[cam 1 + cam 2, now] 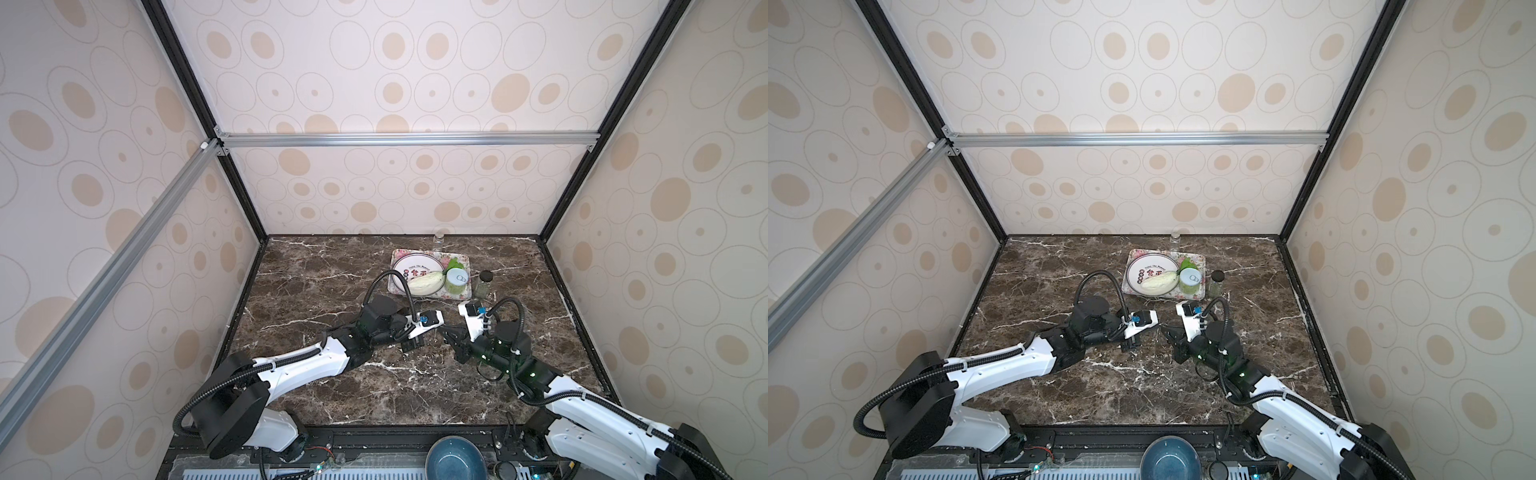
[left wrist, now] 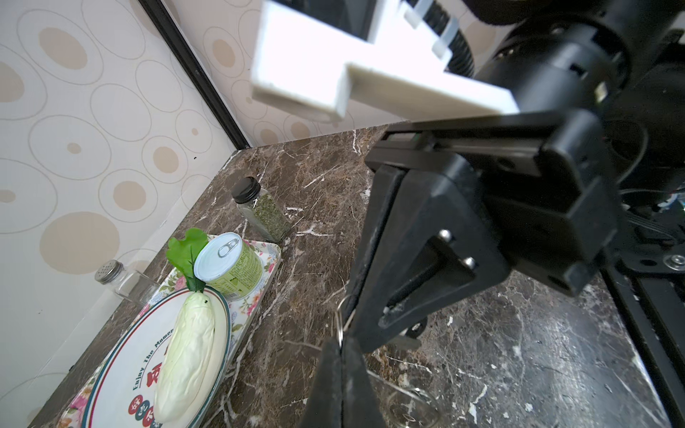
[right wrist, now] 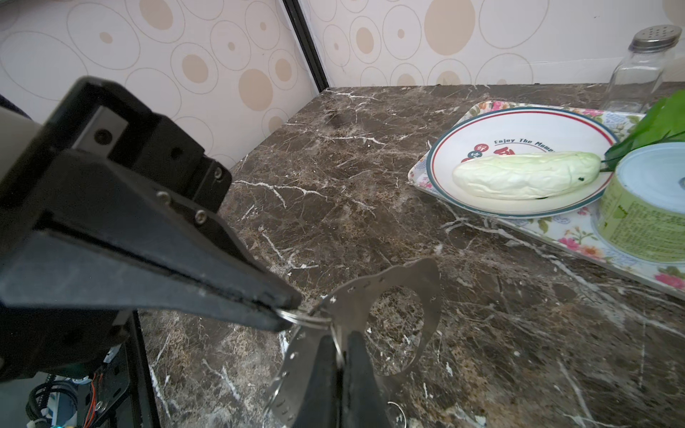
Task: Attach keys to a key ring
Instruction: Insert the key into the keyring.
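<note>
Over the marble table (image 3: 370, 166) my left gripper (image 3: 289, 309) pinches a thin wire loop (image 3: 309, 317) at the grey key ring (image 3: 432, 292), my right gripper (image 3: 341, 355) pressed shut against it, hold unclear

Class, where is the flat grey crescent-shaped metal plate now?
Right wrist view: the grey plate stands where the left end effector and right end effector meet, over the dark marble tabletop, nearer the robot than the floral rectangular tray.
</note>
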Motion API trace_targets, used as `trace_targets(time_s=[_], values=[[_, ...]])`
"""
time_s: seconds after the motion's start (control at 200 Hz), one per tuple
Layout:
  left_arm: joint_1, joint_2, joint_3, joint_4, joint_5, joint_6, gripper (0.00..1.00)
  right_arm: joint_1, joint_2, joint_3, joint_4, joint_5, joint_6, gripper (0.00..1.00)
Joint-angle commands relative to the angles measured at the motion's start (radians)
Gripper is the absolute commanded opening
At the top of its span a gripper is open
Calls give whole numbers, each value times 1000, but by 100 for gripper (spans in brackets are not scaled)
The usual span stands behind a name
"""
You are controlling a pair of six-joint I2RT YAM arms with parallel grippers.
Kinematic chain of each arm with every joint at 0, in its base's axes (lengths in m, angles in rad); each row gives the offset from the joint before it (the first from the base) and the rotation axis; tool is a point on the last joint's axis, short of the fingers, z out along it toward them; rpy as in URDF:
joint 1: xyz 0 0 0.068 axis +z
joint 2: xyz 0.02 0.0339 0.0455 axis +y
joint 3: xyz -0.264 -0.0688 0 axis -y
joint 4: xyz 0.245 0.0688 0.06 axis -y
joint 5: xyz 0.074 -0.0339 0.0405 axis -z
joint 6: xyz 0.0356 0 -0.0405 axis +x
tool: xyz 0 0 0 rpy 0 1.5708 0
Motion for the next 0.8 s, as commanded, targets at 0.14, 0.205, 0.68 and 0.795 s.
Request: trace_targets(time_s=[0.14, 0.205, 0.68, 0.795], values=[[4, -39, 8, 93, 11, 4, 0, -6, -3, 18, -9, -21, -4, 0], [4, -42, 7, 89, 9, 6, 0, -4, -11, 18, -15, -21, -12, 0], [5, -48, 18, 43, -1, 19, 23, -4, -51, 18, -41, -9, -39, 0], [5, -54, 27, 20, -2, 21, 29, -3, -59, 19, -45, -8, -48, 0]])
